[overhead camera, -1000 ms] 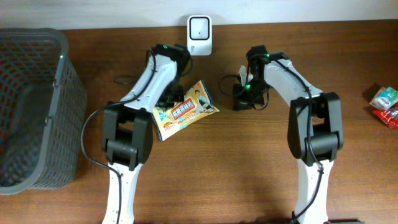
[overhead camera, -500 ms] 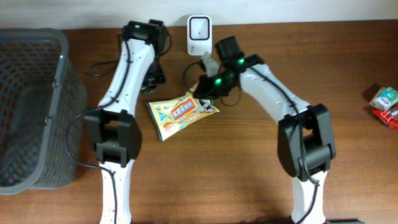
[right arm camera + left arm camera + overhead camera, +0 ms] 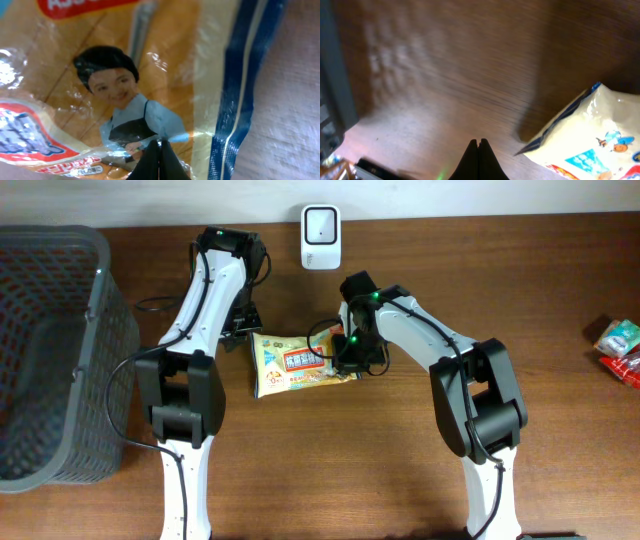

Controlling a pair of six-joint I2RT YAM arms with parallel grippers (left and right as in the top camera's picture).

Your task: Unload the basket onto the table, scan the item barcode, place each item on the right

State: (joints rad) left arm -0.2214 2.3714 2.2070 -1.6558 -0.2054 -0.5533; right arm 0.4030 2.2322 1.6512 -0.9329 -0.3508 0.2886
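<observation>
Right tool (image 3: 159,146) closed against snack packet (image 3: 295,363), left tool (image 3: 479,146) closed, empty

Looked like a mock shop checkout set on a wooden worktop (image 3: 560,280): had a white barcode scanner (image 3: 320,225) at twelve o'clock, a grey mesh shopping basket (image 3: 112,360) at nine, wrapped goods (image 3: 620,348) at three.

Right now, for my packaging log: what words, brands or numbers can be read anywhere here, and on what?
No text can be read in full in any view.
snack bag: Chinese characters on a red label overhead, not fully legible, blurred in the right wrist view.
packets at the table's right edge: print too small to read.
white scanner: no text visible.
</observation>
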